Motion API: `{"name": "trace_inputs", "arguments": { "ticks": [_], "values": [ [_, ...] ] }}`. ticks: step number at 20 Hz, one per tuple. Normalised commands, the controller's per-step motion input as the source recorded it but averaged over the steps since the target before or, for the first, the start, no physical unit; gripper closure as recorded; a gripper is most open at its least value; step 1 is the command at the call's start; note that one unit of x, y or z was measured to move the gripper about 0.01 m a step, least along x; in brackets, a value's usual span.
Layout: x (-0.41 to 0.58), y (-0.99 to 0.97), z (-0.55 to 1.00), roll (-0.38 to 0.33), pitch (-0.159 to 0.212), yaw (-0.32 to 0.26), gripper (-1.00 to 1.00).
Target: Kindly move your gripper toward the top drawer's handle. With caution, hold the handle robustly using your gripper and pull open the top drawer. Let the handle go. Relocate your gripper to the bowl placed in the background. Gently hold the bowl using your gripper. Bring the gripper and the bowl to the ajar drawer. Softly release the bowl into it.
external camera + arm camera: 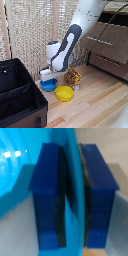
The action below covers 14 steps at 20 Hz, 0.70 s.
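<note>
A wooden table top runs in front of a reed-screen wall [30, 30], with a brown dresser [107, 47] at the exterior view's right. The blue bowl [48, 85] sits on the table top, just beside a yellow bowl [64, 93]. The gripper [48, 77] is down on it, blue fingers [49, 198] pinching the bowl's rim [75, 188] between them.

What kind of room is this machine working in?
Probably a home-like test room: a wooden table top, a brown dresser with bar-handled drawers, and a pale reed screen behind. Two bowls, blue and yellow, sit on the table top.
</note>
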Motion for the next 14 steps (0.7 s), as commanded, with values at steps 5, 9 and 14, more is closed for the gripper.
{"name": "trace_inputs", "arguments": {
  "ticks": [5,9,14],
  "values": [
    [0.319,0.14,0.44,0.023,-0.061,-0.193,1.0],
    [0.286,0.18,0.58,0.0,-0.032,-0.216,1.0],
    [0.346,0.12,0.85,0.0,0.028,-0.222,1.0]
  ]
}}
